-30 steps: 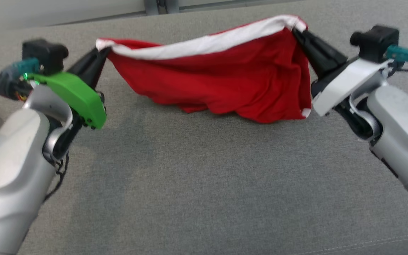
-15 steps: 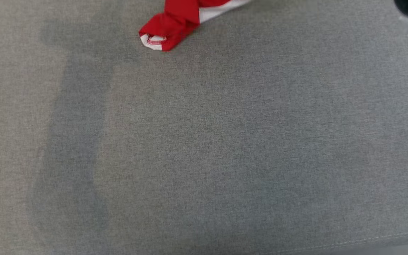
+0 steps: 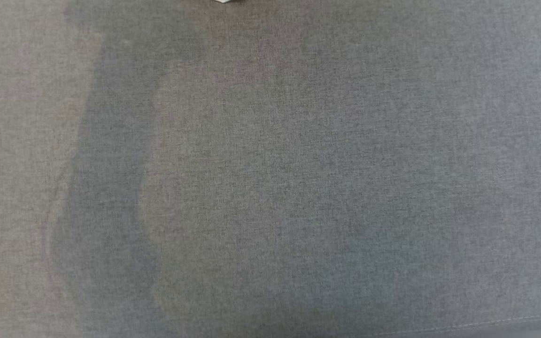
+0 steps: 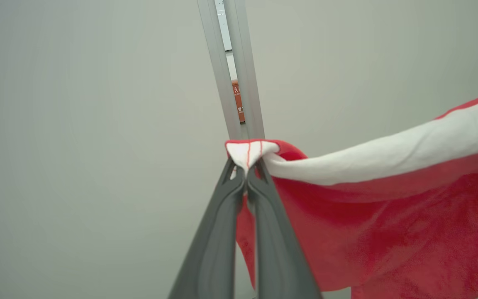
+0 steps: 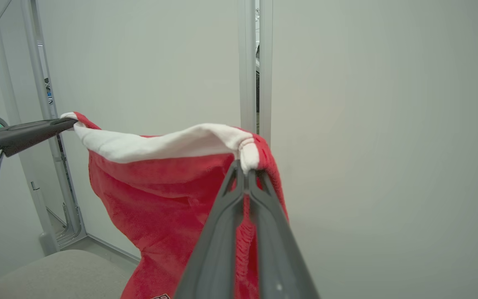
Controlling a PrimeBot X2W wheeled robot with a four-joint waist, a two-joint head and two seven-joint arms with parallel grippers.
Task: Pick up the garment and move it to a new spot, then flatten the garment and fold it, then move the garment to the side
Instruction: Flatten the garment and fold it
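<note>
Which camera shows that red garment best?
The right wrist view: the garment hangs spread between the left gripper and right gripper. The left wrist view shows one pinched corner; the head view, a pale sliver at its top edge.

The garment [image 4: 367,232] hangs between the left gripper [image 4: 246,174] and the right gripper [image 5: 245,174], with the wall [image 5: 388,124] behind it.

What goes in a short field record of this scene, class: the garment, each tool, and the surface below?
garment: red, white band along the top edge, hanging spread between its two held corners
left tool: shut on one top corner
right tool: shut on the other top corner
lower edge: out of frame; contact with the surface cannot be told
surface: grey fabric, softly shadowed
background: pale wall panels, metal posts
</note>
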